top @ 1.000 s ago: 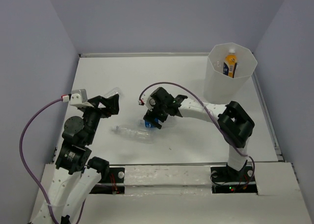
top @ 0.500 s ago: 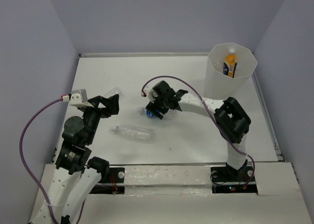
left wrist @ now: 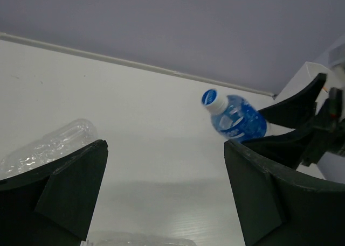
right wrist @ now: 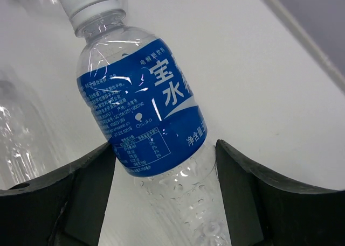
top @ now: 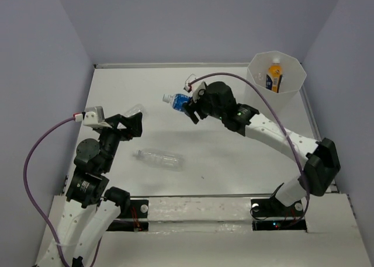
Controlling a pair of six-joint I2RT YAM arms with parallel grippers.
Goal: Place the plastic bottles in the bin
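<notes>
Transport is running: right gripper (top: 190, 107) is clamping the blue-labelled bottle (top: 177, 101) mid-body, holding it aloft over the table (top: 222, 167), well apart from the bin (top: 260, 103). Next move is calling for a swing right above the rim, then release; left gripper (top: 130, 124) is idling, jaws spread.

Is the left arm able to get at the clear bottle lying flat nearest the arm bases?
Probably yes. The clear bottle lies unobstructed well below the left fingers, which are open and empty; nothing stands between them.
</notes>
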